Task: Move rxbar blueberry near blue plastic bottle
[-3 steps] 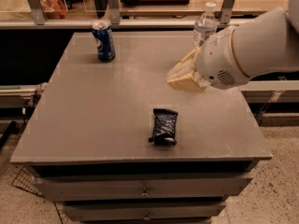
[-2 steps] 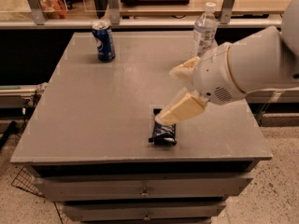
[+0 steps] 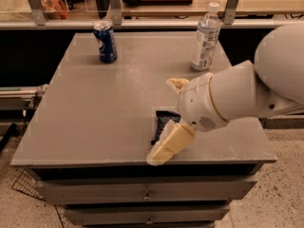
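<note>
The rxbar blueberry (image 3: 165, 117) is a flat dark navy wrapper lying on the grey table (image 3: 95, 108) near the front edge, partly hidden by my arm. My gripper (image 3: 164, 121) is open and hangs right over the bar, with one cream finger (image 3: 177, 84) behind it and the other finger (image 3: 168, 145) in front of it, reaching the table's front edge. The blue plastic bottle (image 3: 205, 36), clear with a white cap, stands upright at the back right of the table, well behind the bar.
A blue soda can (image 3: 105, 42) stands upright at the back left of the table. Drawers (image 3: 147, 194) sit under the tabletop. A shelf with metal posts (image 3: 114, 4) runs behind the table. My white arm (image 3: 247, 94) covers the right front of the table.
My gripper has come down and forward from near the bottle to the bar, and its fingers have spread to either side of the bar. The bar, bottle and can have not moved.
</note>
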Controlling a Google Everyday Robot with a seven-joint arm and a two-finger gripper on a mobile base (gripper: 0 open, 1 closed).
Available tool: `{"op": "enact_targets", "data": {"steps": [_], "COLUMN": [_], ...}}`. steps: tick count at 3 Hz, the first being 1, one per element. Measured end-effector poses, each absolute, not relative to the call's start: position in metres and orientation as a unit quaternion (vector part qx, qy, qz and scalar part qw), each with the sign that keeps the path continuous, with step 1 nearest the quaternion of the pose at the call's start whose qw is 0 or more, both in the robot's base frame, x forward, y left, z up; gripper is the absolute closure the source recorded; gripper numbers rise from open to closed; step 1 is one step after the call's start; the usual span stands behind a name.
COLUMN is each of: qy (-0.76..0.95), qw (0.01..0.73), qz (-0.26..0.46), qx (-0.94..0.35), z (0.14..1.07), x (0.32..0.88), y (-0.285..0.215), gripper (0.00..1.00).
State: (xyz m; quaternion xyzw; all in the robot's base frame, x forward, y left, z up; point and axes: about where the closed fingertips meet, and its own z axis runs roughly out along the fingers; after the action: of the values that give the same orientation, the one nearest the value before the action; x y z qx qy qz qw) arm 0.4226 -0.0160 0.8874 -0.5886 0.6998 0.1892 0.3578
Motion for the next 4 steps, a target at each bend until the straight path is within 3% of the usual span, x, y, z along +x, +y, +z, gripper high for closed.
{"op": "enact_targets", "data": {"steps": [2,4], "qy": [0.706,0.715], "qw": [0.346,0.353], "qz": [0.199,0.193], "qx": [-0.585,-0.572], "z": [0.855,0.844], "x": [0.417,0.429], "y": [-0.005,-0.017], "gripper": [0.00,0.47]}}
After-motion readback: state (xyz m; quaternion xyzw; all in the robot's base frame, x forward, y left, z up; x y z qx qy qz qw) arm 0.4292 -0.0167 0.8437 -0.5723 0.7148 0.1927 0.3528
